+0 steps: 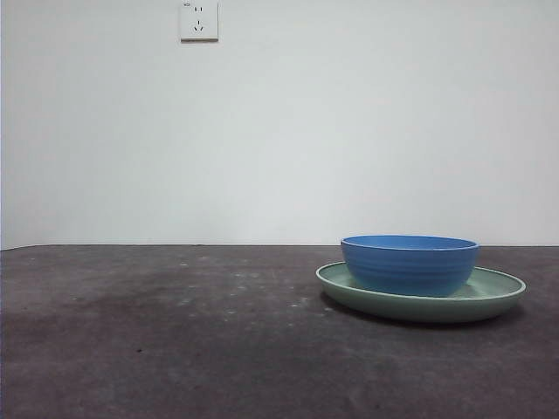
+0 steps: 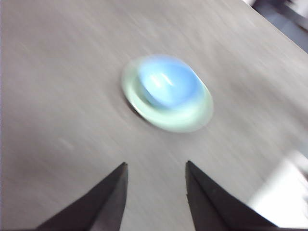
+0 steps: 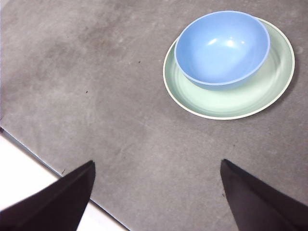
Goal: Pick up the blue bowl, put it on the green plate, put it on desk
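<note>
The blue bowl (image 1: 410, 263) sits upright in the green plate (image 1: 502, 295) on the desk (image 1: 175, 332), right of centre in the front view. Neither gripper shows in the front view. In the right wrist view the bowl (image 3: 222, 47) sits toward one side of the plate (image 3: 240, 96), and my right gripper (image 3: 156, 192) is open, empty, high above the desk and apart from them. In the blurred left wrist view my left gripper (image 2: 156, 185) is open and empty, well short of the bowl (image 2: 168, 81) and plate (image 2: 190, 118).
A white wall with a socket (image 1: 198, 19) stands behind the desk. The desk's edge (image 3: 43, 163) runs close to my right gripper, with pale floor beyond. Another desk edge (image 2: 279, 31) shows past the plate in the left wrist view.
</note>
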